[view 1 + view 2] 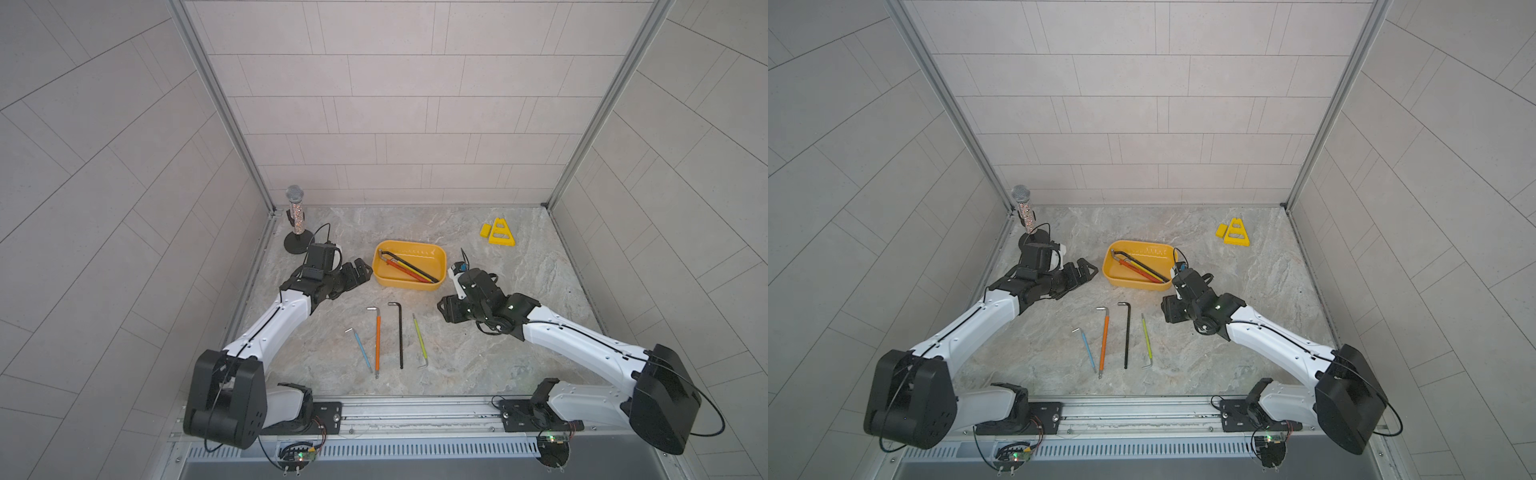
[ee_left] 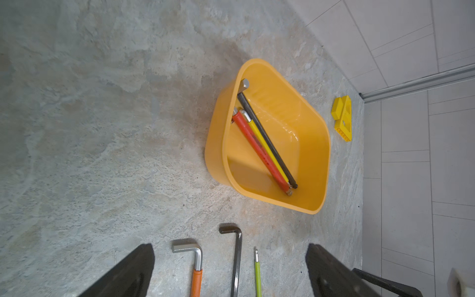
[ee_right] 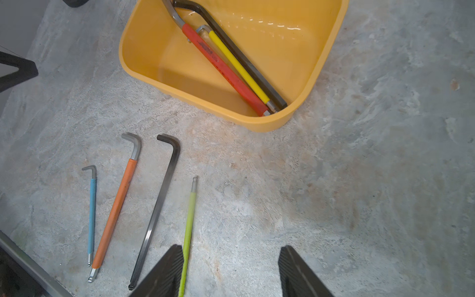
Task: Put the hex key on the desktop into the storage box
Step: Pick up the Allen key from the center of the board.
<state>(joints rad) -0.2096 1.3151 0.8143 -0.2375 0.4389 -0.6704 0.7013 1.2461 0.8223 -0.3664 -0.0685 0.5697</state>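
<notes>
Four hex keys (image 1: 400, 336) were seen on the table (image 1: 469, 365), at 6 o'clock from the storage box (image 1: 405, 284); three others were contained inside. The left pincer (image 2: 228, 250) and right pincer (image 3: 231, 246) were held open, seemingly empty.

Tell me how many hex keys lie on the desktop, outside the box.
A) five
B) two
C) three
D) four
D: the blue key, orange key, black key and green key lie side by side on the desktop; the others sit in the box.
</notes>
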